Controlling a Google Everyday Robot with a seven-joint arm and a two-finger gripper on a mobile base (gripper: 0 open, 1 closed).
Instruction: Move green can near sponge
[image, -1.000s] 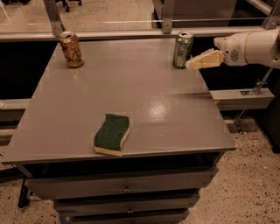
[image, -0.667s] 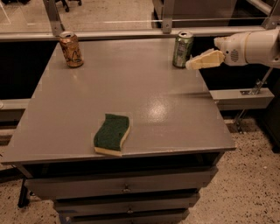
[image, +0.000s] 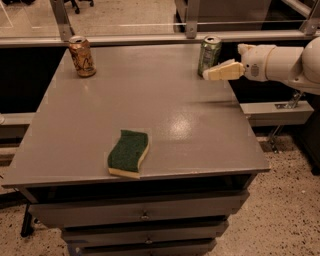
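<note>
The green can (image: 210, 54) stands upright at the far right corner of the grey table (image: 150, 100). The sponge (image: 129, 153), dark green on top with a pale yellow base, lies flat near the table's front edge, left of centre. My gripper (image: 212, 73) reaches in from the right on a white arm (image: 285, 62). Its cream fingers (image: 223, 71) point left and sit right beside the can's lower right side; I cannot tell whether they touch it.
An orange-brown can (image: 82, 56) stands at the table's far left corner. A metal rail and posts (image: 150, 37) run behind the table. Drawers (image: 145, 215) sit under the front edge. Speckled floor lies to the right.
</note>
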